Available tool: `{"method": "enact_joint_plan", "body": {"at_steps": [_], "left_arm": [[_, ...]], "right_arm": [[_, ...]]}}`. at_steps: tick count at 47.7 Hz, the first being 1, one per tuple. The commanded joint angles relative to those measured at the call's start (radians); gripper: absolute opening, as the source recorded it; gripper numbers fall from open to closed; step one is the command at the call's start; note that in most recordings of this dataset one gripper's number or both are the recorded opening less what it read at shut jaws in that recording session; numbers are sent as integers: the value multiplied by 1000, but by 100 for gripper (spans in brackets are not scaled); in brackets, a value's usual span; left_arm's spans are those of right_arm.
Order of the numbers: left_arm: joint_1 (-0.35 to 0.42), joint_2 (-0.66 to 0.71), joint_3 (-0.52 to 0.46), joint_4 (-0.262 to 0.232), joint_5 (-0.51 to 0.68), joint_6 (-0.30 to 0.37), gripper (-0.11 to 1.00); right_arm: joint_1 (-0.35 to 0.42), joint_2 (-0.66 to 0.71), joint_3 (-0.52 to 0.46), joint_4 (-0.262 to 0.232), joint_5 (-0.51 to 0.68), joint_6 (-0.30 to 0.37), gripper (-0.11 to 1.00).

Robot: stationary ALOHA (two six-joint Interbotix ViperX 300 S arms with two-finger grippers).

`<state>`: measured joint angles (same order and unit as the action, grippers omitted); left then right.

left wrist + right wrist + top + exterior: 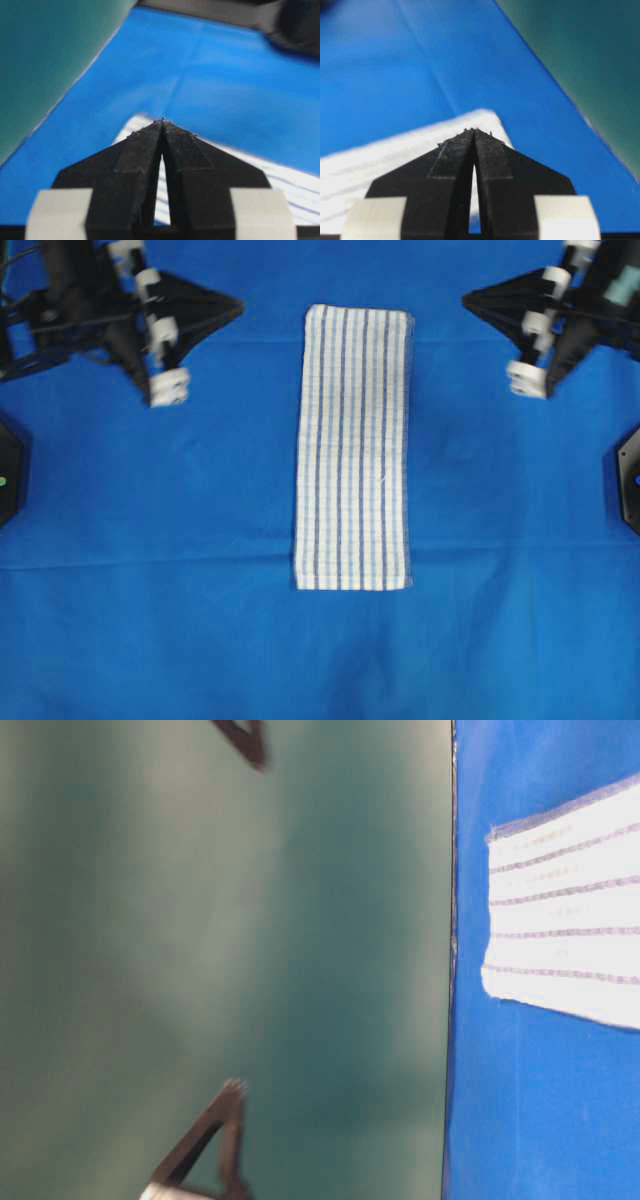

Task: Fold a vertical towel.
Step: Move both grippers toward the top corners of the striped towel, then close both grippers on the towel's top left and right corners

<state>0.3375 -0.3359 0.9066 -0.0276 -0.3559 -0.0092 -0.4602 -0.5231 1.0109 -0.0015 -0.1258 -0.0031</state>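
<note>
Towel (352,448) is lying flat and lengthwise on the blue cloth (150,590), centered between both arms. Left gripper (236,308) is hovering off the towel's top-left corner, jaws pinched together, holding nothing. Right gripper (470,302) is hovering off the top-right corner, also closed and empty. Neither is touching the towel.

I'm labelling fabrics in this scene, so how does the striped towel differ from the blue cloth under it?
The towel is white with thin blue stripes running along its length; the blue cloth is plain. The towel is a narrow rectangle; the blue cloth is far larger, reaching past the overhead view's edges. The towel lies on top; the blue cloth is underneath. Both lie flat, with faint creases in the blue cloth.
</note>
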Motion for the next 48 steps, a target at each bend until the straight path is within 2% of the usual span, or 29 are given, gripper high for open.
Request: {"method": "enact_joint_plan", "body": {"at_steps": [1,4,12,14,18,33,48], "left_arm": [[37,95,-72,-2,-12,-2,3],[54,158,-103,-2,-11,-2,14],[81,304,-175,-2,-12,-2,57],[84,341,-190,-2,-15,-2,68],[87,414,-222,-2,-21,-2,80],[94,597,-296,-2,-35,-2,76],[117,698,-342,-2,-52,0,75]], "right_arm": [[-29,78,-60,-5,-3,-6,2],[-43,140,-86,-14,-3,-9,11],[-87,318,-147,-32,-6,-9,55],[-97,356,-160,-35,-8,-9,59],[-109,430,-183,-37,-9,-9,57],[-117,611,-230,-35,-37,-9,57],[-135,678,-244,-32,-77,-8,56]]}}
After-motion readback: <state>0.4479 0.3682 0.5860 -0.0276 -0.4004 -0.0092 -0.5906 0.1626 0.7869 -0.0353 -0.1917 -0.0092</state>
